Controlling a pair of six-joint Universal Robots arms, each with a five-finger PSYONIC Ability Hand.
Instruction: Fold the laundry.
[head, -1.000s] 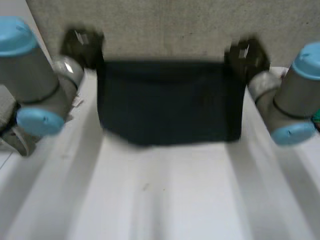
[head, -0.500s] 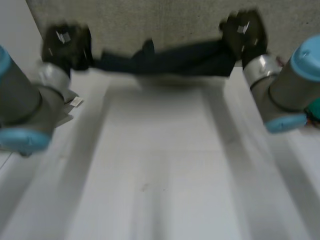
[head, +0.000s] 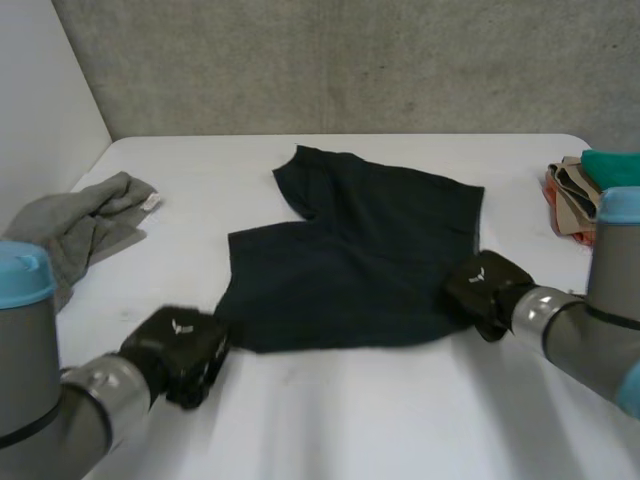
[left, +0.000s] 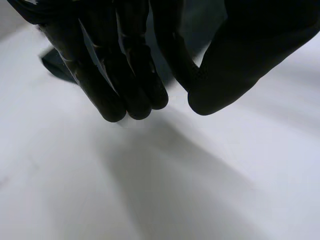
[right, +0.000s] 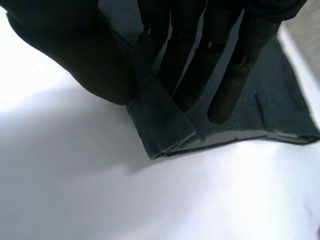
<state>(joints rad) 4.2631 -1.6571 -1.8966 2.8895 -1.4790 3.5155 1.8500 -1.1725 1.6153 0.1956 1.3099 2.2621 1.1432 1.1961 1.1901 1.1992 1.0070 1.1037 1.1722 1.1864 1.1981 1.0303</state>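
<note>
Dark navy garment lay spread mostly flat at centre of table, lightly rumpled. One narrow flap stuck out toward 11 o'clock. Corner at 4 o'clock was doubled over in a thick fold. Crumpled grey cloth lay well apart at its 9 o'clock. Stack of folded pieces, orange, tan and teal, sat at 2 o'clock by the table edge.

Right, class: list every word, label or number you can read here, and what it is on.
None readable.
White mark, left hand: too small.
White mark, right hand: too small.
White tag, grey cloth: too small.
No text on the dark cloth.
</note>
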